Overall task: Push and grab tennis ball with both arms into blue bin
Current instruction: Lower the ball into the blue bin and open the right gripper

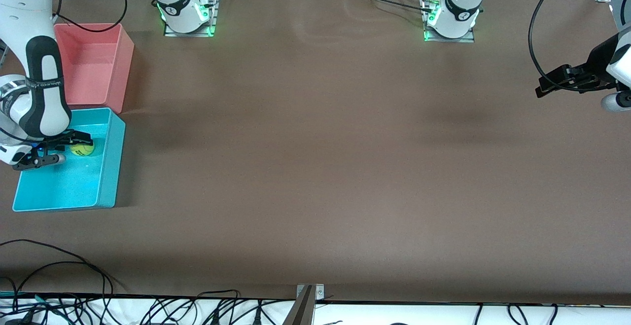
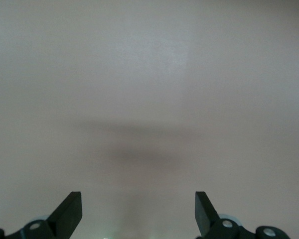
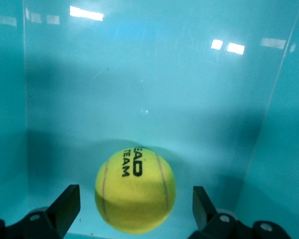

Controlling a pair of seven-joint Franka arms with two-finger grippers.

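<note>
From the front view I see the small fuzzy yellow-green tennis ball inside the bright cyan-blue rectangular plastic bin, at the right arm's end of the table. The right gripper is over this bin, and the ball shows at about 3 o'clock from it.

The right wrist view gives me what the front view does not: the two black fingers stand apart with the ball between them, and I see a gap on each side of the ball, so the hand is open and grips nothing. The black lettering on the ball is readable here. The smooth blue walls close in on three sides of the ball.

The left gripper hangs over the table edge at the left arm's end, this arm waits. Its wrist view shows open fingers over bare brown tabletop.

A pink rectangular plastic bin stands at 12 o'clock from the blue one, almost touching it. The wide brown table between the two arms is open room.
</note>
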